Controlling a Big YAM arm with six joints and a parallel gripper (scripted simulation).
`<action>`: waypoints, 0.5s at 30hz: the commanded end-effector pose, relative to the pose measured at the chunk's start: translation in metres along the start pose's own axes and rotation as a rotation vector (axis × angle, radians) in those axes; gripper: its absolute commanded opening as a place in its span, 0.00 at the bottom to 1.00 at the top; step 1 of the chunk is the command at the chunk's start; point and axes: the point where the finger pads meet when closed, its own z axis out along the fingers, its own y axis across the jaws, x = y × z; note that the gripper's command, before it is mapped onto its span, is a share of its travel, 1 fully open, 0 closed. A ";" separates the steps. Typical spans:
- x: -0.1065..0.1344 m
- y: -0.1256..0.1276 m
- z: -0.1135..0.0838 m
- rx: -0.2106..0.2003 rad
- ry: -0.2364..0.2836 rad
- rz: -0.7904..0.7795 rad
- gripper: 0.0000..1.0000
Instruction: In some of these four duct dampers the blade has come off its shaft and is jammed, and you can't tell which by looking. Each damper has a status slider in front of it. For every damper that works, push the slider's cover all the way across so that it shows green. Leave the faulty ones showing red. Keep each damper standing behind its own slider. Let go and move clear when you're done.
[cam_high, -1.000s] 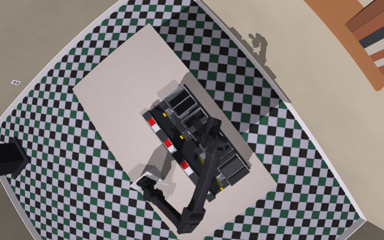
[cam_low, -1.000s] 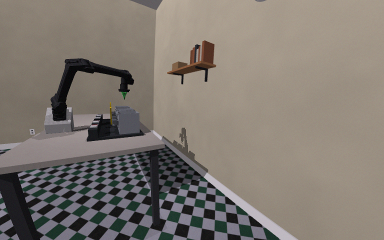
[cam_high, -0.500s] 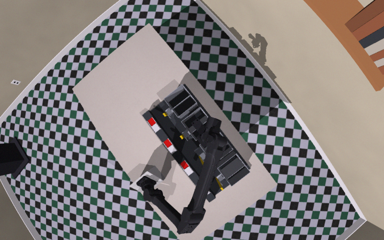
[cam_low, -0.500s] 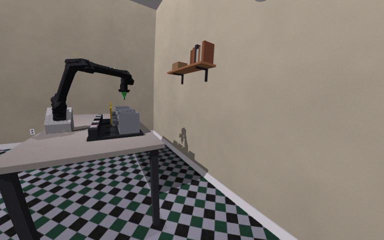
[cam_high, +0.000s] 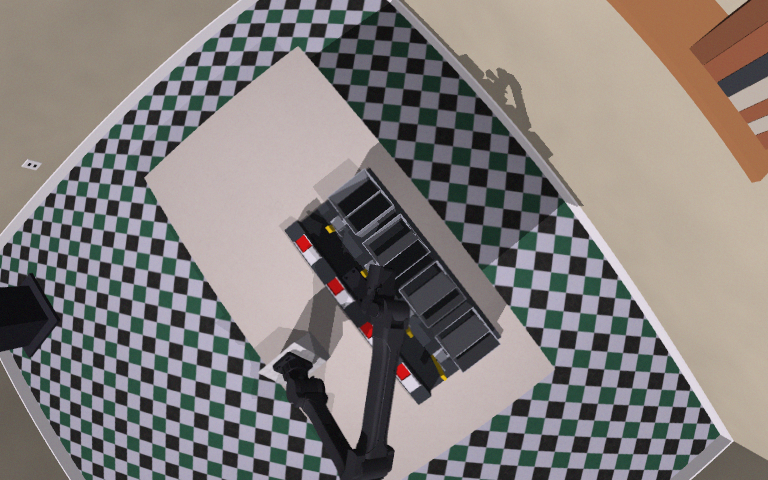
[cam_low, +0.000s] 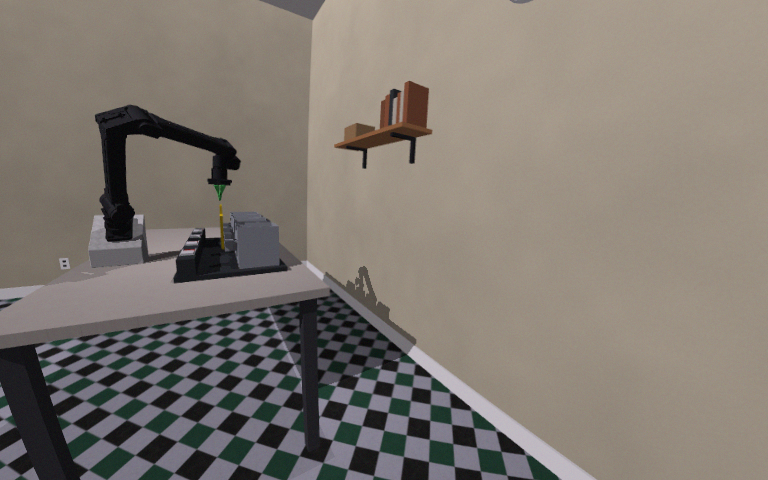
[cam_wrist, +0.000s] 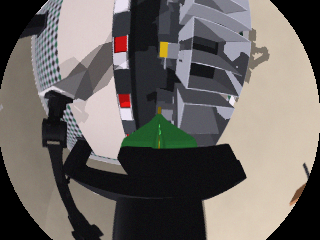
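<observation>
Four grey open-topped dampers (cam_high: 362, 202) (cam_low: 257, 244) (cam_wrist: 200, 117) stand in a row on a dark base. Each has a yellow lever; the far-end lever (cam_high: 330, 229) and another lever (cam_high: 364, 273) show upright, and the near-end lever (cam_high: 439, 366) leans. In front, the status sliders all show red: far-end window (cam_high: 303, 243), second (cam_high: 335, 285), third (cam_high: 367, 329), partly behind the arm, and near-end (cam_high: 402, 371). White covers sit beside the red. My gripper (cam_low: 219, 198) (cam_wrist: 159, 118) is shut and empty, pointing down just above a yellow lever's top; the top view hides its fingertips.
The dark base (cam_low: 229, 273) sits on the pale table (cam_high: 243, 152) (cam_low: 130, 294). The arm stands on a pale block (cam_low: 117, 253) at the table's side and reaches over the slider row. A wall shelf (cam_low: 385, 135) with books is beyond the table.
</observation>
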 end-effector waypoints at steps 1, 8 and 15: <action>-0.002 0.012 -0.017 0.044 -0.019 0.050 0.00; -0.004 0.106 -0.012 0.031 -0.009 0.040 0.00; -0.004 0.102 -0.014 0.029 -0.027 0.082 0.00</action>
